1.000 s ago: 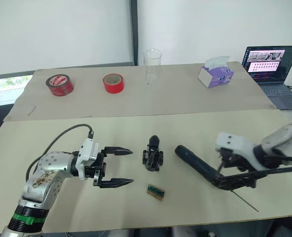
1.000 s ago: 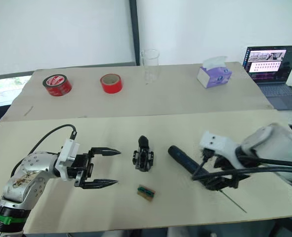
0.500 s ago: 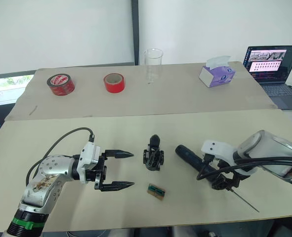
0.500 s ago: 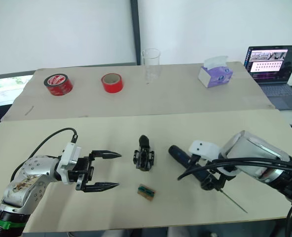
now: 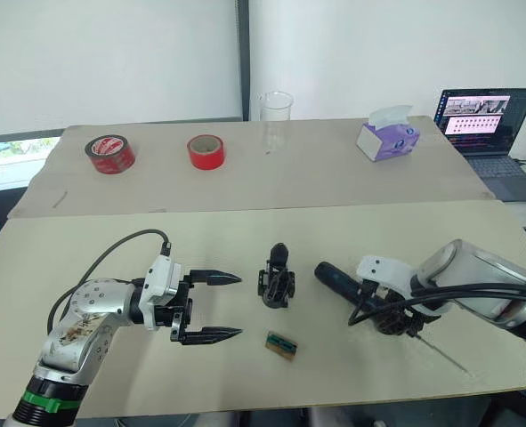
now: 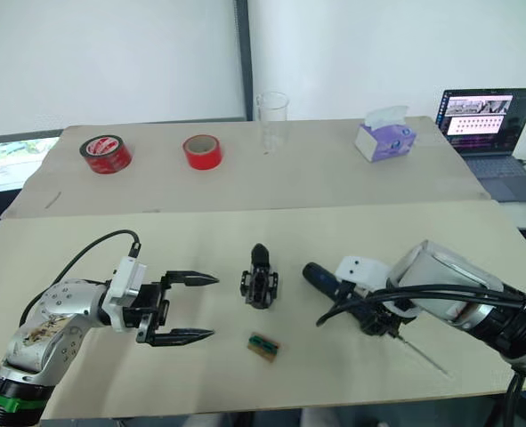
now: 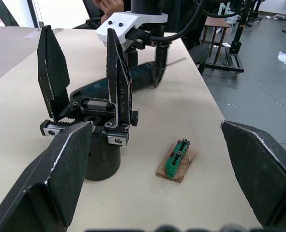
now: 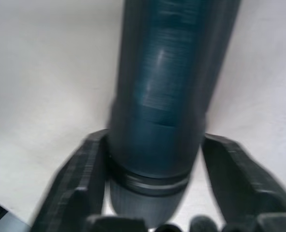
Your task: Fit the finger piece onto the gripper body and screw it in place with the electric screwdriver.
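Observation:
The gripper body [image 5: 278,279] stands upright mid-table, and two black tapering finger pieces [image 7: 118,72] rise from its frame. The electric screwdriver [image 5: 338,280] lies on the table just right of it, with its thin bit pointing toward the front right edge. My right gripper [image 5: 389,313] points down over the barrel near the bit end. Its fingers [image 8: 84,174] press against both sides of the screwdriver [image 8: 164,96]. My left gripper [image 5: 239,305] hovers open just left of the gripper body, pointing at it and holding nothing.
A small green-and-tan block [image 5: 281,344] lies in front of the gripper body. On the far table stand two red tape rolls [image 5: 109,153] [image 5: 206,149], a clear cup [image 5: 276,114], a purple tissue box [image 5: 388,138] and a laptop [image 5: 485,120]. A person's hand [image 7: 111,5] is beyond the table.
My right gripper came down over the screwdriver and slid left along its barrel, closing on it. The left gripper crept slightly toward the gripper body, still open.

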You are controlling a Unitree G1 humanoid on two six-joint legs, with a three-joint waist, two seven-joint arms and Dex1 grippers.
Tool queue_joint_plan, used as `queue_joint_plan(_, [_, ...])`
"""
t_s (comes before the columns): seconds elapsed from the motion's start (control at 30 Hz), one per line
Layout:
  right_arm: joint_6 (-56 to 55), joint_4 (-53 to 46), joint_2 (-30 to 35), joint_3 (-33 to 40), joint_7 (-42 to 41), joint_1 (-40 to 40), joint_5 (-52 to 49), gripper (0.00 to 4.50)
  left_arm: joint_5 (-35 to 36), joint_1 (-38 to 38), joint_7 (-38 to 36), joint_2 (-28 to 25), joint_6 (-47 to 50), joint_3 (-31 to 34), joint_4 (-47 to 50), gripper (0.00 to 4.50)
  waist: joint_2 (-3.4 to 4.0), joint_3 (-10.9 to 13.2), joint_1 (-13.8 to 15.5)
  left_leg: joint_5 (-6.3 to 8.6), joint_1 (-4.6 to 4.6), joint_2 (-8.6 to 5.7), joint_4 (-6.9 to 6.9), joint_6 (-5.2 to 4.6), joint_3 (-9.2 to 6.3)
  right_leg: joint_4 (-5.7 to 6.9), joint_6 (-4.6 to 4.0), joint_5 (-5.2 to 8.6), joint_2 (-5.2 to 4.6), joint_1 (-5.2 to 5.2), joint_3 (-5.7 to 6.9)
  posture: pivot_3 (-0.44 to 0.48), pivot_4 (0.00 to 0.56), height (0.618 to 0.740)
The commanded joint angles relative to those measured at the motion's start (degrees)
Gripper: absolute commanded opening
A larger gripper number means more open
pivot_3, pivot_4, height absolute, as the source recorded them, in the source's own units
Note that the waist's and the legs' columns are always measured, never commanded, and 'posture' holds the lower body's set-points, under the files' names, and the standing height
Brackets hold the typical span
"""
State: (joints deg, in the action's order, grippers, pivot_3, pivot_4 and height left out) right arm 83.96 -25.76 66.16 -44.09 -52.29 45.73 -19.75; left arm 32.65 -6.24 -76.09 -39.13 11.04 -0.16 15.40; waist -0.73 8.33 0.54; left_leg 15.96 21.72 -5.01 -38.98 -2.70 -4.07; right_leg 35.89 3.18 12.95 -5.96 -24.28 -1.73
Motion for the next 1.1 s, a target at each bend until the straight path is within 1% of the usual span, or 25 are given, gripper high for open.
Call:
queue_joint_plan(0.03, [-2.4, 1.0, -0.4, 0.1, 0.3, -2.1, 0.8, 1.92, -0.1, -1.0, -0.7, -0.6, -0.9, 0.2, 0.3, 4.50, -0.22, -0.1, 0.0, 0.00, -0.01, 0.00, 0.00, 0.00, 0.00, -0.01, 0.00, 0.00, 0.00, 0.01, 0.00, 0.000, 0.150, 0.740])
queue_joint_plan(0.1, [-4.1, 0.1, 1.3, 1.6, -0.3, -2.9, 1.2, 1.92, -0.3, -1.1, -1.0, -0.7, -1.0, 0.2, 0.0, 4.50, -0.33, -0.2, 0.0, 0.00, -0.01, 0.01, 0.00, 0.00, -0.01, 0.00, 0.00, 0.00, -0.01, 0.01, 0.01, 0.000, 0.150, 0.740])
queue_joint_plan(0.13, [-6.0, -0.6, 2.1, 3.7, -0.6, -3.9, 1.1, 1.92, -0.4, -1.2, -1.3, -0.8, -1.0, 0.2, -0.2, 4.50, -0.33, -0.2, 0.0, 0.00, -0.01, 0.00, 0.00, 0.00, -0.01, -0.01, 0.00, 0.00, -0.01, 0.01, 0.01, 0.000, 0.150, 0.740])
queue_joint_plan(0.23, [-6.0, -3.8, 4.9, 10.9, -2.3, -5.7, -1.8, 1.92, -0.6, -1.3, -2.0, -0.8, -1.3, 0.4, -1.0, 4.50, -0.19, -0.1, 0.2, 0.00, 0.10, -0.02, 0.00, -0.01, -0.01, -0.01, 0.00, 0.00, -0.01, -0.06, 0.03, 0.000, 0.150, 0.740])
queue_joint_plan(0.27, [-4.5, -4.6, 6.0, 15.3, -3.1, -6.8, -4.0, 1.92, -0.6, -1.4, -2.3, -0.9, -1.4, 0.5, -1.5, 4.50, -0.12, -0.1, 0.2, 0.00, 0.16, -0.04, 0.00, -0.02, -0.01, 0.00, 0.01, 0.00, -0.03, -0.14, 0.03, 0.000, 0.150, 0.740])
queue_joint_plan(0.33, [-6.7, -5.9, 7.6, 25.5, -4.7, -11.8, -7.8, 1.92, -0.9, -1.4, -3.1, -0.9, -2.0, 0.4, -2.8, 4.50, -0.01, -0.1, 0.2, -0.01, 0.38, -0.04, 0.00, -0.01, -0.01, 0.04, 0.01, -0.01, -0.05, -0.36, 0.02, 0.000, 0.150, 0.740])
queue_joint_plan(0.4, [-7.6, -7.0, 8.7, 32.3, -4.8, -16.8, -9.7, 1.92, -1.2, -1.0, -3.9, -0.9, -3.1, 0.5, -4.2, 4.50, 0.00, -0.1, 0.2, -0.02, 0.48, -0.03, 0.00, 0.02, -0.01, 0.14, 0.01, -0.01, -0.10, -0.54, 0.01, 0.000, 0.150, 0.740])
queue_joint_plan(0.43, [-9.0, -7.5, 7.6, 39.2, -5.3, -21.6, -10.8, 1.92, -1.9, -0.7, -4.6, -0.9, -4.1, 0.5, -5.8, 4.50, 0.00, -0.1, 0.2, -0.03, 0.50, -0.02, 0.01, 0.03, 0.00, 0.15, 0.01, -0.01, -0.11, -0.56, 0.01, 0.000, 0.150, 0.740])
queue_joint_plan(0.47, [-10.6, -8.3, 5.0, 47.3, -6.3, -26.1, -12.5, 1.92, -2.7, -0.6, -5.3, -1.0, -5.4, 0.3, -7.7, 4.50, -0.02, -0.1, 0.2, -0.03, 0.50, -0.02, 0.04, 0.03, 0.00, 0.15, 0.00, -0.01, -0.12, -0.55, 0.01, 0.000, 0.150, 0.740])
queue_joint_plan(0.53, [-11.5, -10.6, 1.1, 59.4, -7.6, -33.5, -15.0, 1.92, -4.4, -0.6, -6.4, -1.3, -7.9, 0.0, -10.9, 4.50, -0.03, -0.1, 0.3, -0.03, 0.45, 0.01, 0.04, 0.03, -0.01, 0.09, -0.02, -0.03, -0.12, -0.42, 0.05, 0.000, 0.150, 0.740])
queue_joint_plan(0.6, [-12.4, -13.4, -1.6, 66.7, -8.6, -38.4, -17.0, 1.92, -6.0, -0.9, -7.2, -1.4, -10.1, -0.6, -13.2, 4.50, 0.07, -0.1, 0.4, -0.04, 0.44, -0.01, 0.04, 0.00, 0.00, 0.12, -0.01, -0.03, -0.09, -0.43, 0.00, 0.000, 0.150, 0.740])
queue_joint_plan(0.63, [-13.9, -15.8, -5.2, 71.7, -9.2, -41.0, -19.6, 1.92, -6.8, -1.0, -7.8, -1.4, -11.2, -1.1, -14.1, 4.50, 0.07, -0.1, 0.4, -0.04, 0.41, -0.02, 0.04, -0.01, 0.00, 0.15, -0.01, -0.03, -0.09, -0.41, -0.01, 0.000, 0.150, 0.740])
queue_joint_plan(0.7, [-15.8, -18.7, -11.3, 78.3, -8.6, -44.1, -23.6, 1.92, -7.0, -1.1, -7.9, -0.9, -11.8, -1.7, -14.8, 4.50, 0.05, -0.1, 0.5, -0.05, 0.37, 0.00, 0.02, -0.02, -0.01, 0.09, 0.00, -0.04, -0.08, -0.31, 0.02, 0.000, 0.150, 0.740])
queue_joint_plan(0.77, [-17.7, -20.6, -18.1, 81.5, -5.4, -46.0, -27.0, 1.92, -6.9, -1.0, -7.5, -0.1, -11.4, -2.3, -14.6, 4.50, 0.05, -0.1, 0.5, -0.02, 0.18, 0.00, 0.05, -0.04, -0.01, 0.08, 0.01, -0.03, -0.04, -0.13, -0.01, 0.000, 0.150, 0.740])
queue_joint_plan(0.83, [-20.1, -22.0, -22.3, 82.8, -3.0, -47.1, -29.2, 1.92, -7.2, -0.8, -7.5, 0.1, -11.7, -2.8, -14.6, 4.50, 0.05, -0.1, 0.4, 0.00, 0.05, 0.01, 0.05, -0.07, -0.02, 0.04, 0.03, -0.04, -0.07, 0.02, -0.01, 0.000, 0.150, 0.740])
queue_joint_plan(0.9, [-25.2, -24.8, -27.7, 82.7, -0.5, -47.3, -32.5, 1.92, -7.6, -0.4, -7.2, 0.5, -11.5, -3.5, -14.3, 4.50, 0.05, -0.1, 0.2, 0.00, 0.05, -0.02, 0.04, -0.09, 0.00, 0.05, 0.07, -0.06, -0.07, 0.00, -0.06, 0.000, 0.150, 0.740])
queue_joint_plan(0.93, [-28.5, -26.1, -31.1, 81.3, 0.9, -47.2, -33.4, 1.92, -8.3, -0.4, -7.3, 0.5, -11.3, -4.6, -14.0, 4.50, 0.06, -0.1, 0.2, 0.00, 0.04, -0.02, 0.04, -0.09, 0.00, 0.05, 0.07, -0.06, -0.07, 0.00, -0.06, 0.000, 0.150, 0.740])
queue_joint_plan(1.0, [-31.2, -27.5, -32.8, 77.5, 1.9, -48.2, -33.1, 1.92, -9.6, -0.8, -7.8, 0.3, -11.2, -6.4, -13.6, 4.50, 0.08, -0.1, 0.1, 0.00, 0.01, -0.02, 0.07, -0.08, 0.00, 0.08, 0.08, -0.05, -0.03, -0.03, -0.08, 0.000, 0.150, 0.740])
queue_joint_plan(1.1, [-36.2, -27.7, -36.3, 72.0, 5.0, -47.3, -32.0, 1.92, -9.3, -0.7, -7.2, 0.8, -9.5, -8.3, -11.7, 4.50, 0.06, -0.1, 0.0, 0.00, -0.03, -0.02, 0.08, -0.08, 0.00, 0.09, 0.07, -0.06, 0.02, -0.01, -0.06, 0.000, 0.150, 0.740])
